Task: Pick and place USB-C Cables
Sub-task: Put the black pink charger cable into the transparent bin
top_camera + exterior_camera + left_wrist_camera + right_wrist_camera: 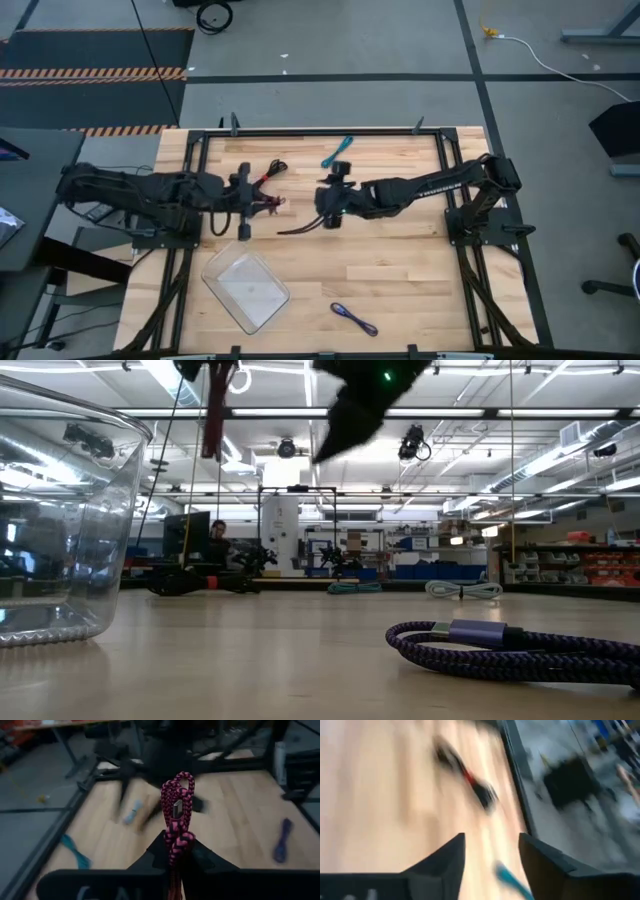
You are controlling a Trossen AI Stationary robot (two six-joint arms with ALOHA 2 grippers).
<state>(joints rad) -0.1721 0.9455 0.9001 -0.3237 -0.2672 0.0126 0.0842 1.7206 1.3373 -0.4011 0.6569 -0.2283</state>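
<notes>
My left gripper (268, 205) hovers over the table's middle left, shut on the magenta cable (177, 802). My right gripper (491, 851) is open and holds nothing; it hangs above the table's centre (328, 212). The black-and-red cable (272, 172) and the teal cable (338, 152) lie flat toward the far edge. Near the near edge lies the purple cable (353, 318), which also fills the low view's foreground (520, 645). A pale blue-grey cable (132, 812) shows blurred on the wood in the left wrist view. My left gripper pinches the magenta cable bundle between its two fingers (200, 857). The bundle's looped end (178, 780) sticks out past the fingertips, and a silver plug (177, 809) shows within the loops. The cable is lifted clear of the table.
A clear plastic tray (245, 290) sits on the near left of the table, below and nearer than my left gripper; its wall (60, 510) rises at the low view's left. A black frame (440, 150) borders the wooden top. Bare wood lies between the tray and the purple cable.
</notes>
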